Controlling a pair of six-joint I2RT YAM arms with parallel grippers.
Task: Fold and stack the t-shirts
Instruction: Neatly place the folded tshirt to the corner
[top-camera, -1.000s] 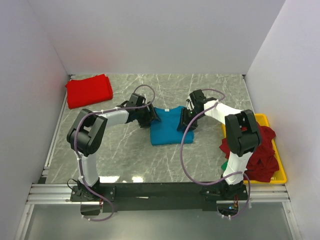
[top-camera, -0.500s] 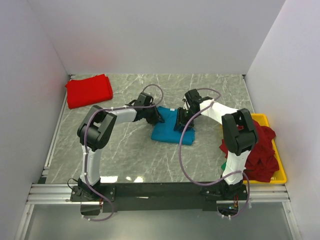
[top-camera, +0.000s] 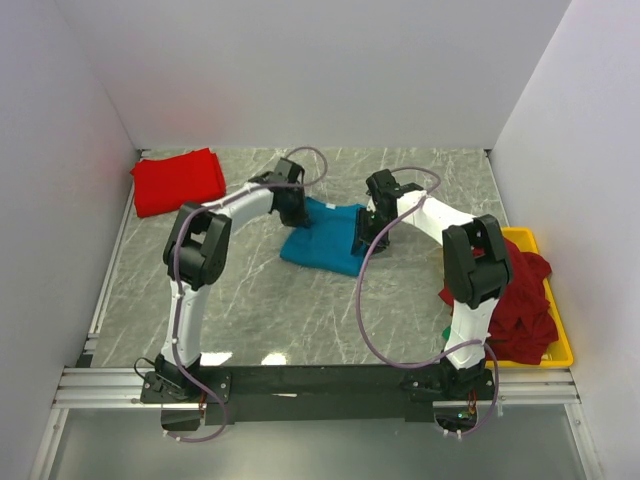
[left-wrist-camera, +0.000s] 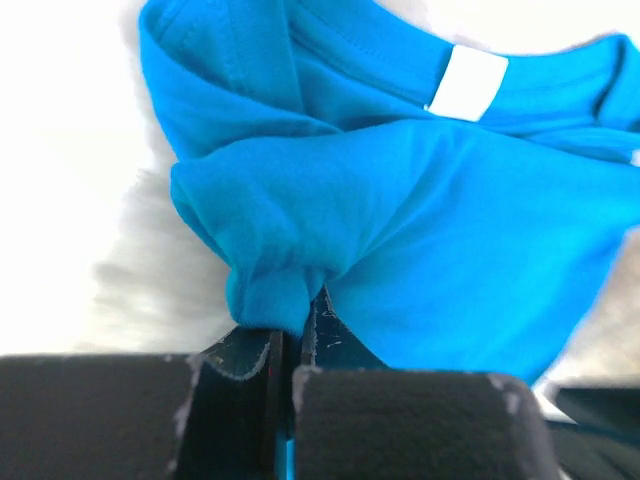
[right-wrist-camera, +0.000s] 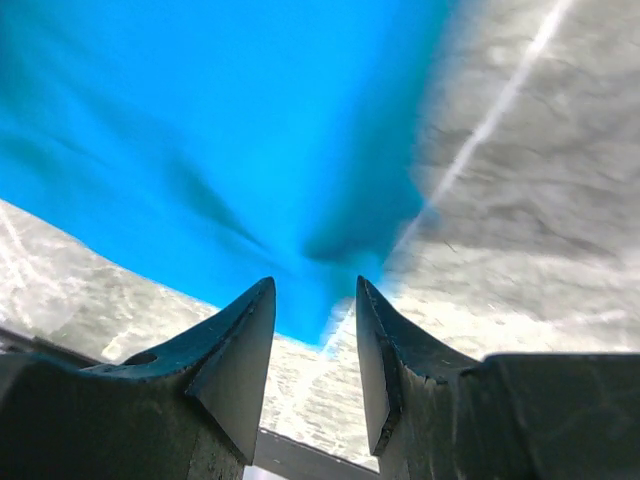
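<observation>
- The left tool has swung back, dragging the teal-blue cotton t-shirt with it. The shirt lay flat a second ago and now sits bunched and skewed on the grey marbled desk.
- Nearest, at the right edge, a yellow plastic tray holds a heap of dark red t-shirts.
- At mid-desk the left tool is clamped tight on a gathered fold of the teal shirt, whose white neck label shows.
- The right tool stands half spread at the shirt's opposite edge, with cloth seen in the gap.
- Farthest, in the back left corner, lies a folded bright red t-shirt.
</observation>
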